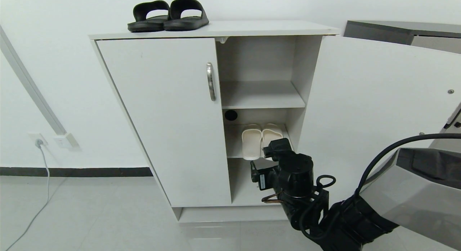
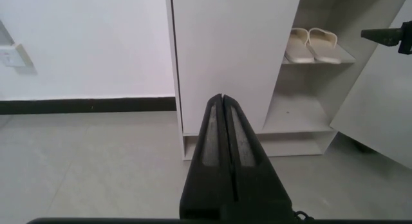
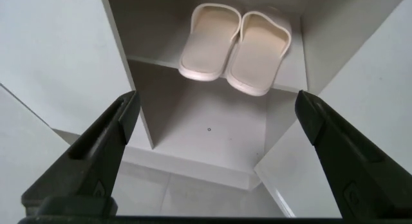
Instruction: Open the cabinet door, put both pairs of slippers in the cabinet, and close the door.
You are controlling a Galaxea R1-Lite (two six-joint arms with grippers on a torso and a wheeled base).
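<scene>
Right claw (image 1: 268, 161) spread wide, nothing between the fingers, held before the open right half of the cabinet (image 1: 216, 27). White slippers (image 1: 261, 139) just beyond and slightly above this claw, side by side on the lower shelf (image 1: 234, 150), not touched. Bottom board (image 1: 245, 193) below and beyond the claw. Open door (image 1: 378, 110) swung out to the claw's right. Closed door (image 1: 165, 117) with metal handle (image 1: 211, 81) to its left. Black slippers (image 1: 167, 16) well above and leftward, on the cabinet top. Left claw (image 2: 222, 105) pressed shut, empty, over the floor (image 2: 96, 166), well back from the cabinet, facing the closed door.
</scene>
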